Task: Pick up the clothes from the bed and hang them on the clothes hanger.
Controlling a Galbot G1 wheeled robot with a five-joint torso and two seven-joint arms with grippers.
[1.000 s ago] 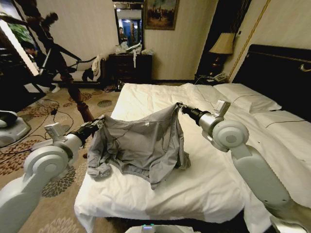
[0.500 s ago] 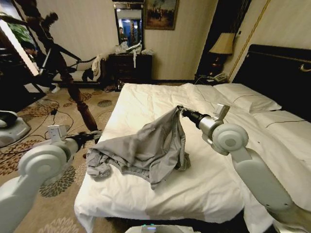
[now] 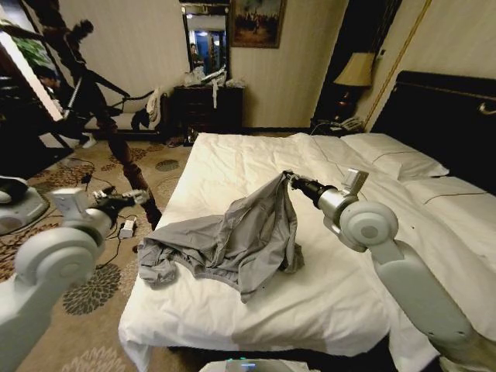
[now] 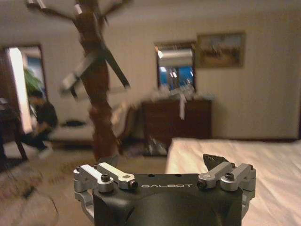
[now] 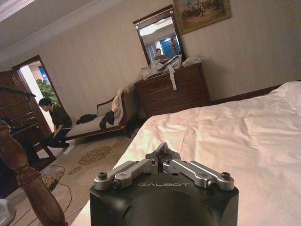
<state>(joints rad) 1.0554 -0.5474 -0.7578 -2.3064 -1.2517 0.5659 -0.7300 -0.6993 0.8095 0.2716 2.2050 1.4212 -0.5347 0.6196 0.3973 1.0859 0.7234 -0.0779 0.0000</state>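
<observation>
The light grey clothes lie crumpled on the white bed near its left edge. One corner is lifted to a peak. My right gripper is shut on that corner above the duvet, and the right wrist view shows its jaws closed on a tuft of grey fabric. My left gripper hangs over the carpet left of the bed, apart from the clothes. Its fingers are spread open with nothing between them. The clothes hanger hangs on the wooden coat stand.
A wooden coat stand rises from the carpet just beyond my left gripper, and also shows as the coat stand in the left wrist view. A dark dresser with a mirror stands against the far wall. Pillows and a black headboard are on the right. Cables lie on the floor.
My left gripper let go of the clothes and swung left, off the bed toward the coat stand. The released side of the clothes dropped onto the duvet. My right gripper kept its hold.
</observation>
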